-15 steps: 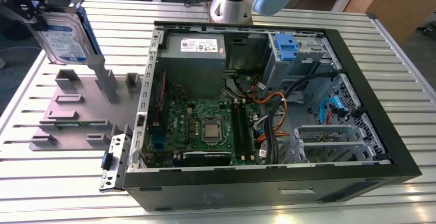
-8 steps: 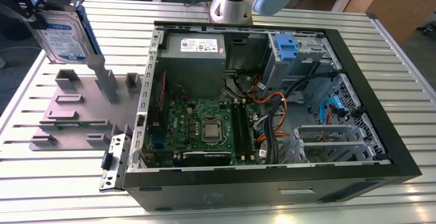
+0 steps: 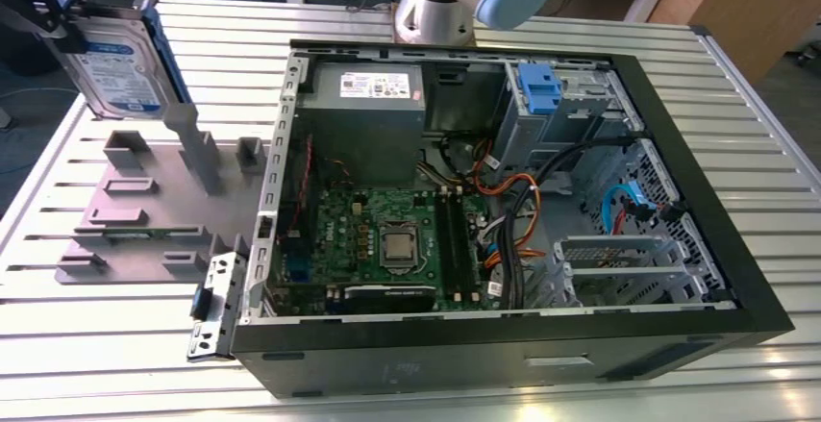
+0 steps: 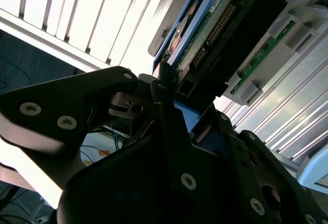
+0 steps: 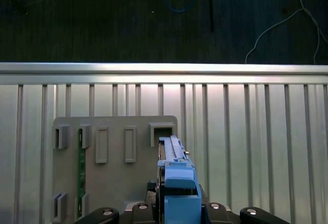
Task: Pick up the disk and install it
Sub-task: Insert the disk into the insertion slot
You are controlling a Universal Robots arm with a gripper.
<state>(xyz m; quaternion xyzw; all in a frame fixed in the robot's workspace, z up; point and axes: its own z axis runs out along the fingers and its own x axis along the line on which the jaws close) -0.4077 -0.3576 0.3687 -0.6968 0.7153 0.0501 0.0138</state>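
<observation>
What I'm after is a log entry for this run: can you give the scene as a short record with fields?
gripper: gripper shut on the disk, clamped at its upper end
disk pose: upright, label toward the exterior camera, blue rail along one edge
disk location: by the grey stand, at the exterior view's left of the computer case
case: open, lying on the slatted table, motherboard exposed
install: not yet done
</observation>
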